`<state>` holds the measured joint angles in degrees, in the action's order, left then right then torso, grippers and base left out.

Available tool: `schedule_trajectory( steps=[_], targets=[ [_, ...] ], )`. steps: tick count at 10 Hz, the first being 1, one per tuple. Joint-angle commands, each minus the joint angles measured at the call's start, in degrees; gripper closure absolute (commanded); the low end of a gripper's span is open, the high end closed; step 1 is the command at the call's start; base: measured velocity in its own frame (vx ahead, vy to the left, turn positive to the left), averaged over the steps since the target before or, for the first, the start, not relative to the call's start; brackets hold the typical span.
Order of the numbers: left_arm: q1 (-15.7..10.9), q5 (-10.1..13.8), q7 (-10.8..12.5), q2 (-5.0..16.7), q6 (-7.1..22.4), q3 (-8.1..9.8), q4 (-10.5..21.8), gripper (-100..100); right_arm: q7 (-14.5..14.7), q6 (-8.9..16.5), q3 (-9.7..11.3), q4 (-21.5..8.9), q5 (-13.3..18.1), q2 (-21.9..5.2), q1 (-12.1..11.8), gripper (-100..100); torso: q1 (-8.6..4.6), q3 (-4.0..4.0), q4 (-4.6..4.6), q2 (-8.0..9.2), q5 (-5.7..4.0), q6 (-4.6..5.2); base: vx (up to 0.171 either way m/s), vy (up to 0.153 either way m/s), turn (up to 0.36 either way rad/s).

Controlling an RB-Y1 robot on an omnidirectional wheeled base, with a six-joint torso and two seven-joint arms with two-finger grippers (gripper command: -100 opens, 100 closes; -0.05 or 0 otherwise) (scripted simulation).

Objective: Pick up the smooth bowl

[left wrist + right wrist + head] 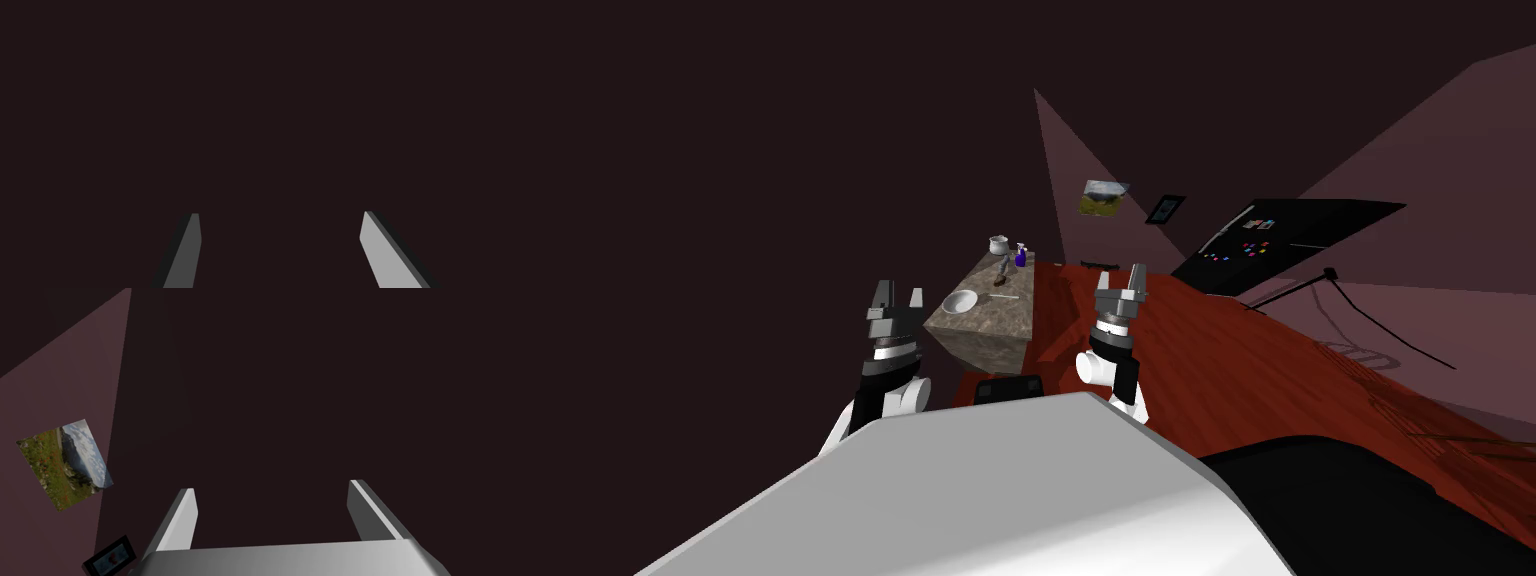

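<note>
The bowl (pixel 960 301), pale and shallow, is seen upright on the table (pixel 1007 316), on the near left part of its stone-patterned top, close to the near edge. At the table's far end a jug (pixel 999 245) and a blue bottle (pixel 1020 256) are set side by side, well apart from the bowl.

The left gripper (pixel 898 294) is held in the air just off the table's near left corner, with its fingers spread wide and nothing between them. The right gripper (pixel 1124 281) is raised off the table's right side, over the red floor (pixel 1232 360), likewise wide open and empty. Neither is touching the bowl.

The step in hand is judged to be the approach: no grasp has been begun. The left gripper is judged the better placed, being on the bowl's side of the table. For the next move it would have to be brought over the table's near edge and lowered onto the rim, one finger inside the bowl and one outside, before closing and lifting.
</note>
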<state>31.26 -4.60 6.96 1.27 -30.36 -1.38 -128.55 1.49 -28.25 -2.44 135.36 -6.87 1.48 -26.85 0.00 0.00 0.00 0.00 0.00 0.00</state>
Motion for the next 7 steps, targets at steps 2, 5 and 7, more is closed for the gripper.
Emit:
schedule_trajectory(
  steps=[2, 5, 7],
  targets=[
    [-0.3, 0.6, 0.9, 3.1, 2.0, 0.83, 0.4, -100, 0.0, 0.0, 0.0, 0.0, 0.0, 0.0, 0.0, 0, 0.02, 0.02, 0.01, 0.04, 0.00, 0.01, -0.024, 0.011, -0.068],
    [-1.0, 2.0, 3.1, 6.9, 6.4, 2.81, 1.1, -100, 0.0, 0.0, 0.0, 0.0, 0.0, 0.0, 0.0, 0, 0.17, 0.13, 0.05, 0.24, 0.04, 0.01, -0.065, 0.036, -0.118],
    [-1.6, 3.2, 5.2, 9.1, 9.9, 4.57, 1.7, -100, 0.0, 0.0, 0.0, 0.0, 0.0, 0.0, 0.0, 0, 0.20, 0.19, 0.07, 0.33, 0.04, 0.02, -0.088, 0.050, -0.192]
  ],
)
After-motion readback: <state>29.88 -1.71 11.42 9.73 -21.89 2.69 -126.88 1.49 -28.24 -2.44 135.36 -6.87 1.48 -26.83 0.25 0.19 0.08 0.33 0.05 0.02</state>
